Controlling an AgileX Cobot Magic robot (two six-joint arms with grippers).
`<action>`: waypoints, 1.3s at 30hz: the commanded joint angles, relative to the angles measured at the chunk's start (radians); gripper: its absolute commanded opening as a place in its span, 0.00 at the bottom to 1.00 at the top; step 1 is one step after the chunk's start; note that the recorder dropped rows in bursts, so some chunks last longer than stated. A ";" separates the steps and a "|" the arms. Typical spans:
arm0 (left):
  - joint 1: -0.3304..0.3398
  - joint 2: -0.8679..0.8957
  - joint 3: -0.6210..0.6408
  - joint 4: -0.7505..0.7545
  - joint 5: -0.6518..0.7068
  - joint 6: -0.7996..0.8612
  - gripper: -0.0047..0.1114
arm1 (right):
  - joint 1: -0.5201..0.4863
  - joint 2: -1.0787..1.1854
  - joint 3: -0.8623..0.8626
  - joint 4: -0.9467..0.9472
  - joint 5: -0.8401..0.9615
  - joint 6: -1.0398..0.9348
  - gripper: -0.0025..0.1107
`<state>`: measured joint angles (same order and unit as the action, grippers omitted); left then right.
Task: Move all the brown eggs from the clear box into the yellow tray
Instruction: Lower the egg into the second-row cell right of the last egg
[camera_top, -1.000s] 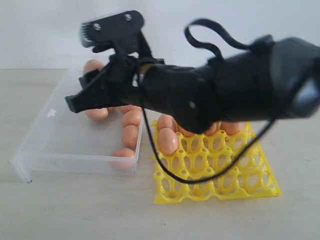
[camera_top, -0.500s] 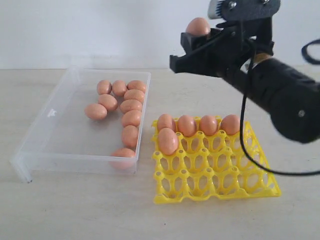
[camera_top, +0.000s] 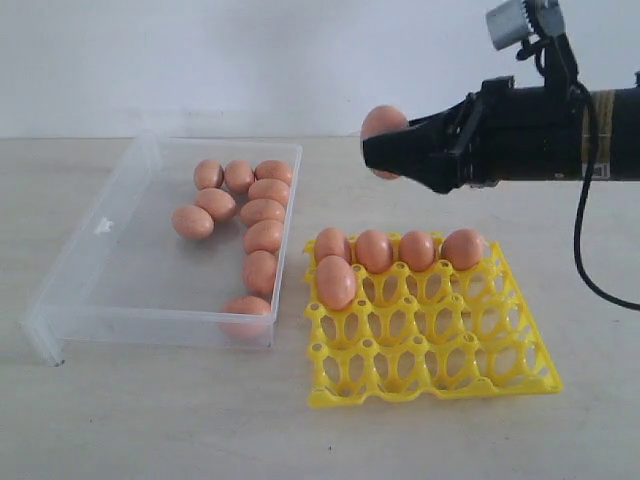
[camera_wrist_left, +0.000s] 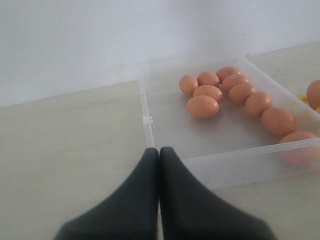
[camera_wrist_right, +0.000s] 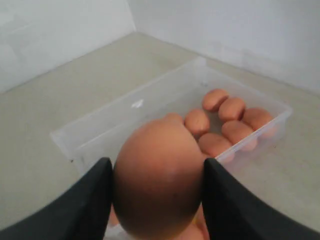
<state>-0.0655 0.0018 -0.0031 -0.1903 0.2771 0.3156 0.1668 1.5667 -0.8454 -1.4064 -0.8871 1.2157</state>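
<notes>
Right gripper (camera_top: 372, 152) clamped on one brown egg (camera_top: 381, 124), up in the air at 12 o'clock of the yellow tray (camera_top: 430, 386), which holds five eggs (camera_top: 374, 250), ten eggs (camera_top: 262, 238) in the clear box (camera_top: 62, 288) at tray's 9 o'clock, left gripper (camera_wrist_left: 159, 151) fully closed, empty.

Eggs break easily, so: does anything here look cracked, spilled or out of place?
Nothing stands out. The brown eggs loose in the clear box and the five in the yellow tray look whole, with no spill; the right gripper holds one more egg.
</notes>
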 joint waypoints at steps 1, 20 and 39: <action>-0.006 -0.002 0.003 -0.007 -0.017 -0.009 0.00 | 0.033 0.119 -0.011 -0.062 -0.041 -0.001 0.02; -0.006 -0.002 0.003 -0.007 -0.017 -0.009 0.00 | 0.065 0.241 -0.020 -0.156 0.217 -0.090 0.02; -0.006 -0.002 0.003 -0.007 -0.017 -0.009 0.00 | 0.065 0.318 -0.020 -0.060 0.155 -0.181 0.02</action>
<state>-0.0655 0.0018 -0.0031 -0.1903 0.2771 0.3156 0.2300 1.8885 -0.8623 -1.4746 -0.7241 1.0486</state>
